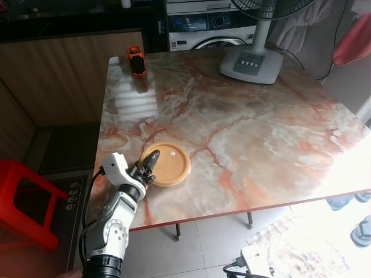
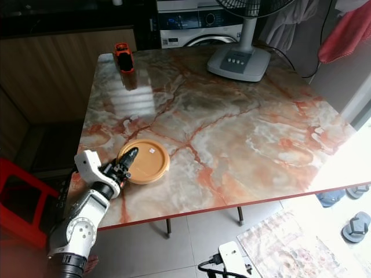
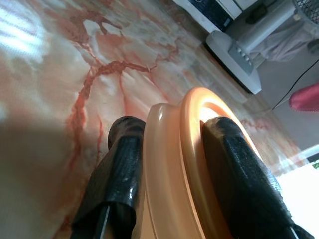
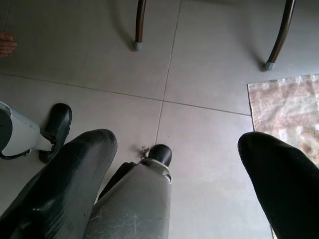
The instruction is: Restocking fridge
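Orange lidded container (image 1: 166,164) is being gripped at the table's (image 1: 261,133) near-left corner.
Left gripper (image 3: 169,174) is being closed across its rim, presumably for lifting; right gripper (image 4: 172,164) is being held open over floor.

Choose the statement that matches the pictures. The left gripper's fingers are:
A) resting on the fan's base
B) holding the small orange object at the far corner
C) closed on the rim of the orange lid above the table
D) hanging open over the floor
C: in the left wrist view the left gripper has one finger on each side of the orange lid rim, above the marble table.
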`<state>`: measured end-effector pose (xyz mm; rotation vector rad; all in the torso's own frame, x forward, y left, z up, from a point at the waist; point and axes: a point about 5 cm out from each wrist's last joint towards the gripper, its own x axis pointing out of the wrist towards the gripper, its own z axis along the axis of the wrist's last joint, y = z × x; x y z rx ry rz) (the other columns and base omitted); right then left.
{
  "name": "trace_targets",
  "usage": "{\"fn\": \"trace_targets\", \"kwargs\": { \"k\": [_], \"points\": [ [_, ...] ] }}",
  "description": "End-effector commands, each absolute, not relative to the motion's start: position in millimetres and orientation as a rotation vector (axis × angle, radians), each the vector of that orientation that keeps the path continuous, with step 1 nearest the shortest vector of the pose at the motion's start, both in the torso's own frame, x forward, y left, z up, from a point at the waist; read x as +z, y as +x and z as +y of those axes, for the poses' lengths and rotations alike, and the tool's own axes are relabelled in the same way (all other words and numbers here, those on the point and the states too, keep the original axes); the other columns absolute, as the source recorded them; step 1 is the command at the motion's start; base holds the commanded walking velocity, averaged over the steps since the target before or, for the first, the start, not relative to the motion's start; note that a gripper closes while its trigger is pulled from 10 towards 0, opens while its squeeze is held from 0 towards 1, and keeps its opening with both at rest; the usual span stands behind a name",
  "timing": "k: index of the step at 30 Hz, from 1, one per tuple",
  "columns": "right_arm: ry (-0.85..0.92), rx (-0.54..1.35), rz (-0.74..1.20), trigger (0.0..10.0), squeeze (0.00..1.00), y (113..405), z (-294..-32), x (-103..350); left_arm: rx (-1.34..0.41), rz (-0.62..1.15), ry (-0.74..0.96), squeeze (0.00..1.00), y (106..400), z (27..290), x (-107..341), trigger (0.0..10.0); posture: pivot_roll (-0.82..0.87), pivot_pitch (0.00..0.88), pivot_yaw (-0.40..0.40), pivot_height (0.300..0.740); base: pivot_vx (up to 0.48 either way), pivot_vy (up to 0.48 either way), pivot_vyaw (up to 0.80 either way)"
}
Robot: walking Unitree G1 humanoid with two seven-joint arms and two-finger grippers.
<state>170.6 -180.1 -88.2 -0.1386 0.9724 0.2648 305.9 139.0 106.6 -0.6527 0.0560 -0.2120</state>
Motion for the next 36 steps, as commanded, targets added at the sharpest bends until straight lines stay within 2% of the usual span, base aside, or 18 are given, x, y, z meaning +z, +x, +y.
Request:
{"fn": "trace_targets", "kwargs": {
  "k": [1,14,16,17,18,26,32,36],
  "points": [
    [-0.139,0.263,0.974,10.0,0.0,169.0,-181.1,-88.8,-0.225,0.001,-0.659,0.0,306.6,139.4,120.3,0.0,0.05,0.054,-0.015,0.74,0.0,0.0,0.0],
    [-0.123,0.254,0.978,10.0,0.0,168.6,-181.4,-89.0,-0.257,-0.089,-0.775,0.0,303.0,136.4,141.0,0.0,0.05,0.061,-0.016,0.74,0.0,0.0,0.0],
    [-0.119,0.25,0.978,10.0,0.0,168.5,-181.7,-89.0,-0.247,-0.082,-0.748,0.0,301.2,137.0,140.9,0.0,0.05,0.06,-0.017,0.74,0.0,0.0,0.0],
    [-0.116,0.247,0.978,10.0,0.0,168.4,-182.0,-89.0,-0.242,-0.079,-0.7,0.0,298.7,136.8,141.0,3.3,0.05,0.06,-0.017,0.74,0.0,0.0,0.0],
    [-0.115,0.245,0.978,10.0,0.0,168.2,-182.1,-89.1,-0.235,-0.081,-0.682,0.0,295.5,136.9,141.6,10.0,0.05,0.062,-0.018,0.74,0.0,0.0,0.0],
    [-0.086,0.215,0.975,10.0,0.0,166.5,-184.5,-89.5,-0.216,-0.172,-0.709,0.0,281.1,144.9,164.8,10.0,0.06,0.066,-0.023,0.74,0.0,0.0,0.0],
    [-0.068,0.198,0.976,10.0,0.0,164.8,-185.3,-90.1,-0.204,-0.17,-0.653,0.0,268.9,146.6,169.4,10.0,0.06,0.065,-0.02,0.74,0.0,0.0,0.0],
    [-0.046,0.179,0.972,10.0,0.0,163.7,-184.9,-90.6,-0.177,-0.168,-0.625,0.0,269.7,157.8,170.6,10.0,0.05,0.059,-0.014,0.74,0.0,0.0,0.0]
  ]
}}
